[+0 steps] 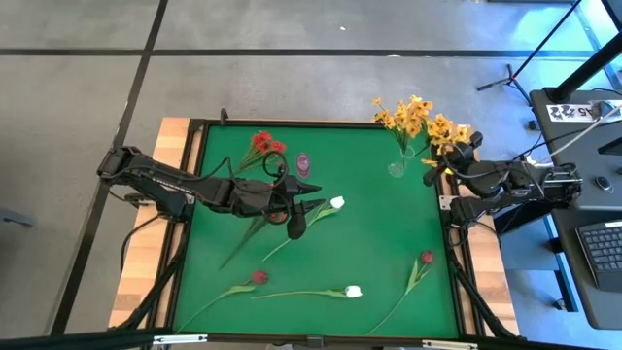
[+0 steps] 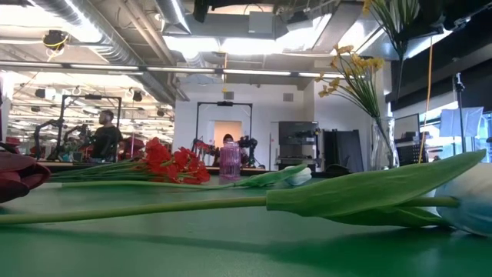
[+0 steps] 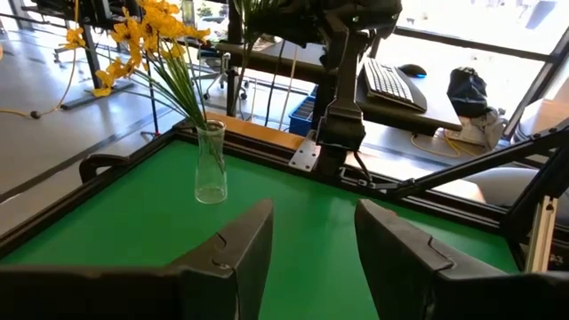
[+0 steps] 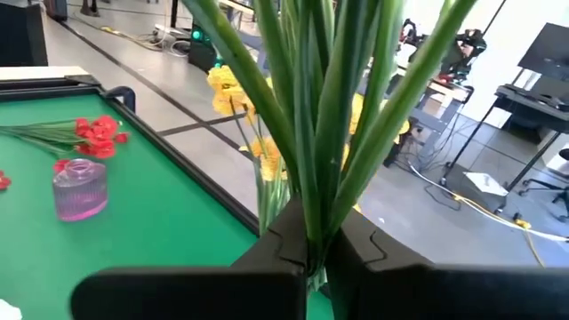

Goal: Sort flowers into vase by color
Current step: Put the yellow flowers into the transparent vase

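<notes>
Yellow spray clamped in right gripper, left gripper agape

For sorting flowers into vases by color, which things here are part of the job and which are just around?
Job:
- yellow sprays in clear vase
- yellow sprays held by right gripper
- red sprays
- pink vase
- white buds
- maroon buds
- left gripper, open

Around:
- keyboard
- person in background

Green-topped table in a dark frame. Lying on it: a red spray beside a pink vase; a clear vase holding yellow sprays; two white buds; what appear to be two maroon buds.
</notes>
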Robot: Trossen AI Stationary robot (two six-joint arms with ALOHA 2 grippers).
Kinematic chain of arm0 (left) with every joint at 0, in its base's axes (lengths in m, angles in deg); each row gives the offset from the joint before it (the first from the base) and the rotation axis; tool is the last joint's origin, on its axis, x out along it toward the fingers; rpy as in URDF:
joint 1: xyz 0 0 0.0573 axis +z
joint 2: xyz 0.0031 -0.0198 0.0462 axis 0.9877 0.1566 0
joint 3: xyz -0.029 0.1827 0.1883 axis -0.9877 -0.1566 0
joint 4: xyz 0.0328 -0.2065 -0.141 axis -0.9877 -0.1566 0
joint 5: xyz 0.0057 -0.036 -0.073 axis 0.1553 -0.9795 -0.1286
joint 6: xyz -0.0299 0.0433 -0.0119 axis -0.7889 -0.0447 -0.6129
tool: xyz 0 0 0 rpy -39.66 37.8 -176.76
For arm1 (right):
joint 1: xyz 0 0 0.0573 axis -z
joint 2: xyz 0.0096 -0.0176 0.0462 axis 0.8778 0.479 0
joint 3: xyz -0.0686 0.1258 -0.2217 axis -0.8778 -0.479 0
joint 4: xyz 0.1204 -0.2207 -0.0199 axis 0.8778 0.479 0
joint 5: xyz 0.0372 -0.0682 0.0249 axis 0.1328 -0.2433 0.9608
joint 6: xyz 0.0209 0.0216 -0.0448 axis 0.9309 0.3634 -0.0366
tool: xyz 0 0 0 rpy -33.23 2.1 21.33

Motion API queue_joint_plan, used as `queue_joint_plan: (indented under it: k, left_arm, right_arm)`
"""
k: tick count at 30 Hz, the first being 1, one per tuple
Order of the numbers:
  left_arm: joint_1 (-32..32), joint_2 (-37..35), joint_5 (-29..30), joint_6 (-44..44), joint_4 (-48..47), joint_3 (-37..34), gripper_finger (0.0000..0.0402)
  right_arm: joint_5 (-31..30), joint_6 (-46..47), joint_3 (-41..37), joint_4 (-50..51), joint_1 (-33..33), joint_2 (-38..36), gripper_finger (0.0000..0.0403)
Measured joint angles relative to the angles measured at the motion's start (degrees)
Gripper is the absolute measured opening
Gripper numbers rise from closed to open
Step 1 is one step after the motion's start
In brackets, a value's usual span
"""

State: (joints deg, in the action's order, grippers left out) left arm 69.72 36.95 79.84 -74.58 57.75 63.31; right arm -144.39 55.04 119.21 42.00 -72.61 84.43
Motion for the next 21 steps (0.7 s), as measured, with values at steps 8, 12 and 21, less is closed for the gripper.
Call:
queue_joint_plan:
  k: [8, 12, 21]
  left_arm:
    - [0.2, 0.0, 0.0, 0.0, 0.0, 0.0, 0.0156]
    - [0.2, 0.0, 0.0, 0.0, 0.0, 0.0, 0.0156]
    - [0.6, 0.0, 0.0, 0.2, 0.0, 0.0, 0.0156]
  right_arm:
    - [0.0, 0.4, -2.8, -3.7, 0.0, -0.2, 0.0017]
    - [0.0, -1.6, -4.3, -5.0, 0.0, -0.2, 0.0017]
    - [16.6, -7.3, -4.5, -13.8, 6.9, -0.2, 0.0010]
